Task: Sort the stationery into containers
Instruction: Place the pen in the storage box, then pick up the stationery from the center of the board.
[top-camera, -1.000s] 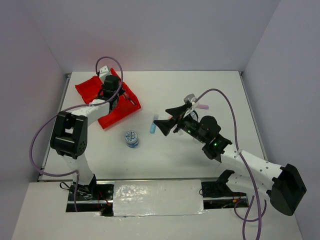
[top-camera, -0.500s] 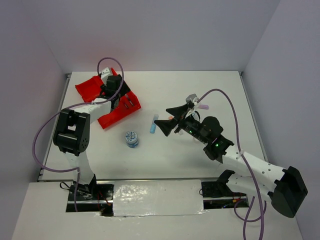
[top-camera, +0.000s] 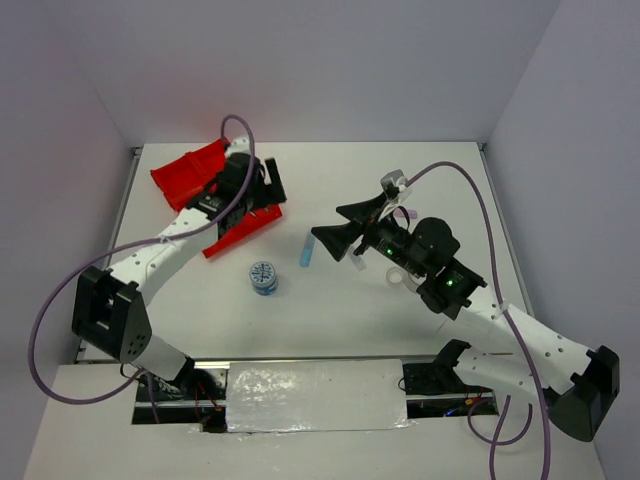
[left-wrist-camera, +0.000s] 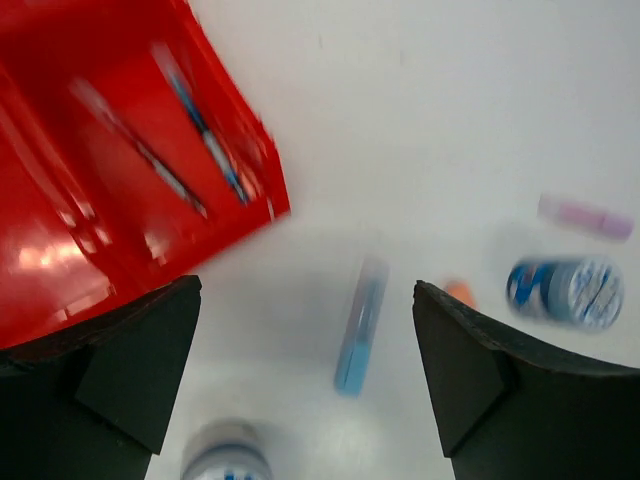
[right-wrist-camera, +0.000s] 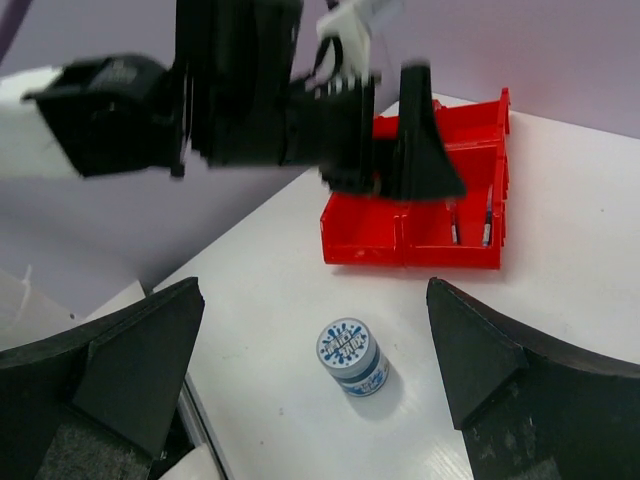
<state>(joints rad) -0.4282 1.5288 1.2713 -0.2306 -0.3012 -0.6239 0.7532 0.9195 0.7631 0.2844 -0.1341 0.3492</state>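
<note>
Left pincer (left-wrist-camera: 305, 292) gapes wide near the red tray (left-wrist-camera: 50, 262).

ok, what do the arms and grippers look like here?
The left arm and right arm have white links and black joints. The left gripper and right gripper each have two black wedge fingers. A purple cable loops along each arm; green lights on the right one.
</note>
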